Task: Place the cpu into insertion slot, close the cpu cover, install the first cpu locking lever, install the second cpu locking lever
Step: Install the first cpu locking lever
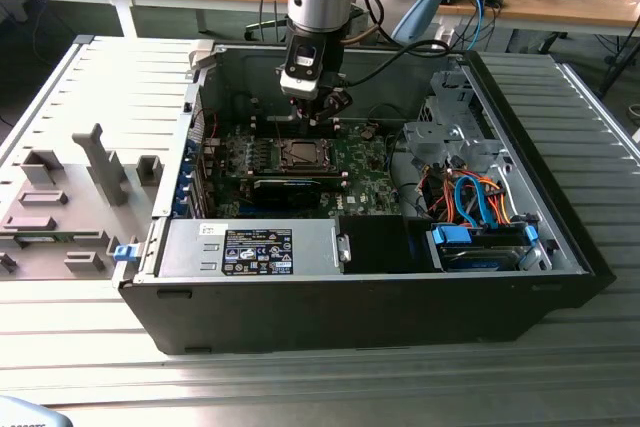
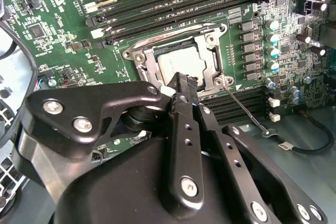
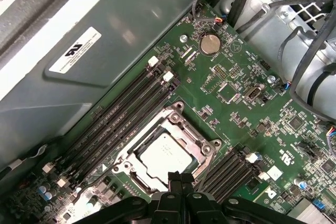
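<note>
The cpu (image 3: 164,156) lies flat in the insertion slot (image 1: 298,155), its pale metal face (image 2: 181,64) up. The silvery cpu cover (image 3: 148,135) lies flat around it as a frame (image 2: 148,62). My gripper (image 2: 184,80) is shut with nothing between its fingers. Its tip hangs just above the edge of the socket in both wrist views (image 3: 181,178), and over the motherboard in the exterior view (image 1: 315,112). A thin metal locking lever (image 2: 245,109) runs out from one corner of the socket and ends in a hook off the board.
The green motherboard (image 1: 355,172) lies in an open black computer case (image 1: 350,317). Long black memory slots (image 3: 123,111) run beside the socket. Cables and a metal drive cage (image 1: 450,132) crowd the exterior view's right.
</note>
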